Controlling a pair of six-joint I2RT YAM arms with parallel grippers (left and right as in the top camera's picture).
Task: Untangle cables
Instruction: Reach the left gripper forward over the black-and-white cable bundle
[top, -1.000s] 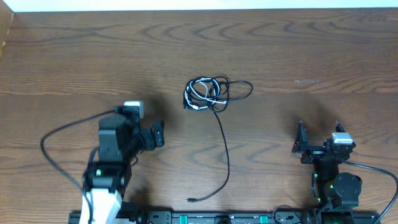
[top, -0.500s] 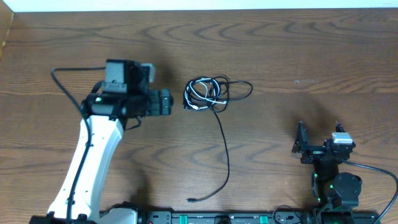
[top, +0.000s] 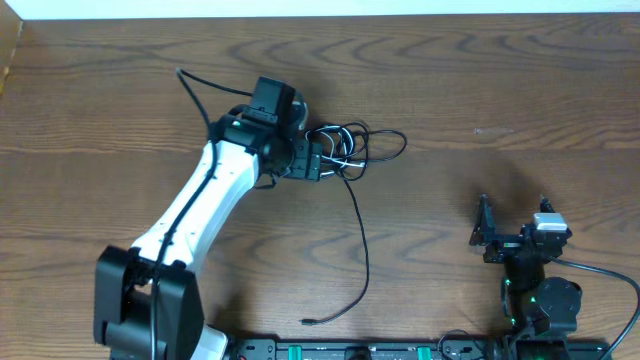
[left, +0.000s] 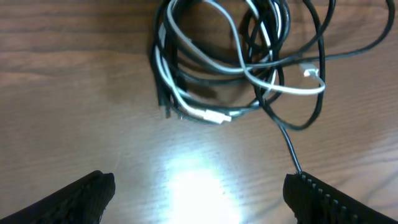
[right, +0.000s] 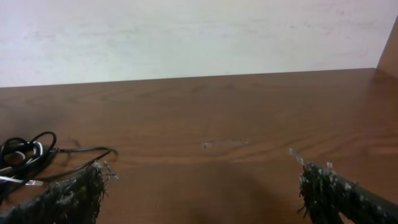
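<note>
Left claw (top: 318, 162): fingers spread wide, holding nothing | cables (top: 350, 148): tangled bundle just ahead of it, lying on table (top: 500, 80) | 1 white cable (left: 273, 89) among black ones | right claw (top: 513, 212): also spread wide, well apart from bundle

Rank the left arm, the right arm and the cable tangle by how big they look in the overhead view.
Largest: left arm, stretched out.
Then: right arm, folded up.
Smallest: cable tangle, though with its trailing strand it spans about as much, so those two are close.
</note>
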